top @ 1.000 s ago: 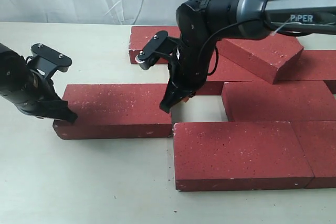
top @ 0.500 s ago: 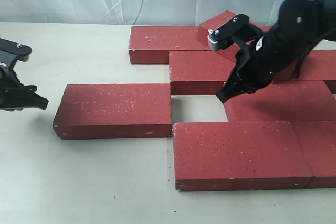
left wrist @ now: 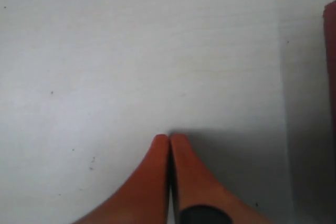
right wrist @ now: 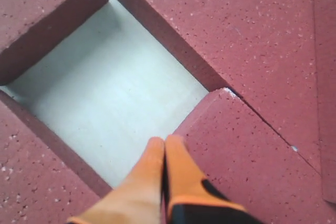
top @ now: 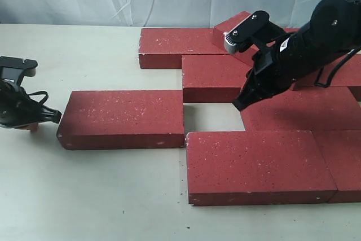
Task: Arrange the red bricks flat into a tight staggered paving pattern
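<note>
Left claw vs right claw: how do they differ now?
Left claw sits low over bare table beside the short end of the lone brick; right claw hangs over the gap among laid bricks. Left claw points nearly straight down; right claw slants steeply down. Both shut, holding nothing.

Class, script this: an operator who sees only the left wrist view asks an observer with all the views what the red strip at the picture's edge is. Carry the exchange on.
Observer: That is a lone red brick, lying flat; the left gripper is at its short end.
Operator: What lies beyond it?
Observer: At its other end, a bare gap ringed by other red bricks.
Operator: Where is the other arm?
Observer: The right gripper, shut, points down at that gap's edge.
</note>
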`<state>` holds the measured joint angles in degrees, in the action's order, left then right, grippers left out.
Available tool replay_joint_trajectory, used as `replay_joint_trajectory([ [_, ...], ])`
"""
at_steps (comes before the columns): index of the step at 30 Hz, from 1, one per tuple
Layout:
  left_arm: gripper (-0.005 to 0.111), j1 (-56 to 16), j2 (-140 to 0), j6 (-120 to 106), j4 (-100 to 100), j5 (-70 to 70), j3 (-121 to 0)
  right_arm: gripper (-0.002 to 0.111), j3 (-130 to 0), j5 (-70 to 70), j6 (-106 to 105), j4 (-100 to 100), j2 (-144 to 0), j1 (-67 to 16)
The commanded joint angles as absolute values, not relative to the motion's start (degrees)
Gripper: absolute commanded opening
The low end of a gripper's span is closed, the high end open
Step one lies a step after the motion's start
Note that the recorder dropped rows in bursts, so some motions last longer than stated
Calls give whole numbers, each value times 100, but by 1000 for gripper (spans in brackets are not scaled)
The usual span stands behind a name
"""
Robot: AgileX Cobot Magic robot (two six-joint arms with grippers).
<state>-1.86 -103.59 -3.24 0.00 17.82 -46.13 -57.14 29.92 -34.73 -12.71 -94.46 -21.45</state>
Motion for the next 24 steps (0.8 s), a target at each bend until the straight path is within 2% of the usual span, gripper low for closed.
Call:
replay_joint_trajectory([
  [1,0,-415,-10378,-382,-121,1473,-4615,-1,-5685,2876,-3519,-1370,-9391,-2132],
  [17,0,-987,-10402,-431,-188,1281,-4615,-1,-5685,2842,-3544,-1577,-9391,-2132],
  [24,0,-1175,-10402,-431,-213,1173,-4615,-1,-5685,2968,-4716,-2464,-9459,-2364],
])
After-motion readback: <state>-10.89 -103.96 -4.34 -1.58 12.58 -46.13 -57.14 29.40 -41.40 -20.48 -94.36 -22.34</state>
